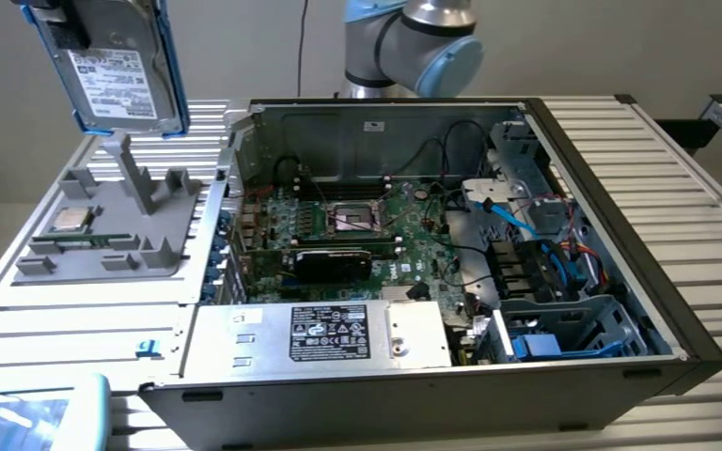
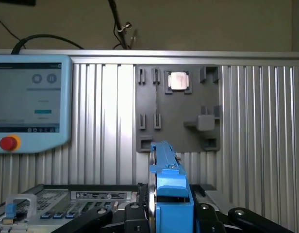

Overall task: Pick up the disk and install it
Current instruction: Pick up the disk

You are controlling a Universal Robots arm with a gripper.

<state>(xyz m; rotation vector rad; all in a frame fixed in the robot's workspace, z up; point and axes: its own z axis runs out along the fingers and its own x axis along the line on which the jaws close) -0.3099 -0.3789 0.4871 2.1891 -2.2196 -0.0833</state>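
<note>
End effector (image 2: 169, 212): clamped on the disk (image 1: 117, 80), with black fingers (image 2: 134, 213) on either side of the blue carrier frame (image 2: 169, 184), which is seen edge-on from the wrist.
Disk: up in the air and well clear of the desk (image 1: 662, 188), hanging nearly upright with a slight tilt, its white label facing the exterior camera.
Disk position: above the grey fixture (image 1: 148, 235), over the desk's edge on the exterior view's left, and outside the computer case (image 1: 336, 132), so it is not installed yet.
Fixture: lies flat close to that edge of the desk, with a small square silver chip (image 1: 70, 221) seated in one of its pockets.
Computer case: open on top and filling the middle of the desk, with the green motherboard (image 1: 361, 230) and its cables exposed.
Silver box (image 1: 336, 334): sits inside the case at the near side, black label up.
Drive cage (image 1: 574, 324): grey-blue, in the near corner of the case on the exterior view's right.
Arm (image 1: 412, 42): its blue-and-silver joint rises behind the far wall of the case.
Pendant (image 2: 30, 102): light-blue, screen lit, red button (image 2: 8, 143) at its corner, resting on the desk beside the fixture.
</note>
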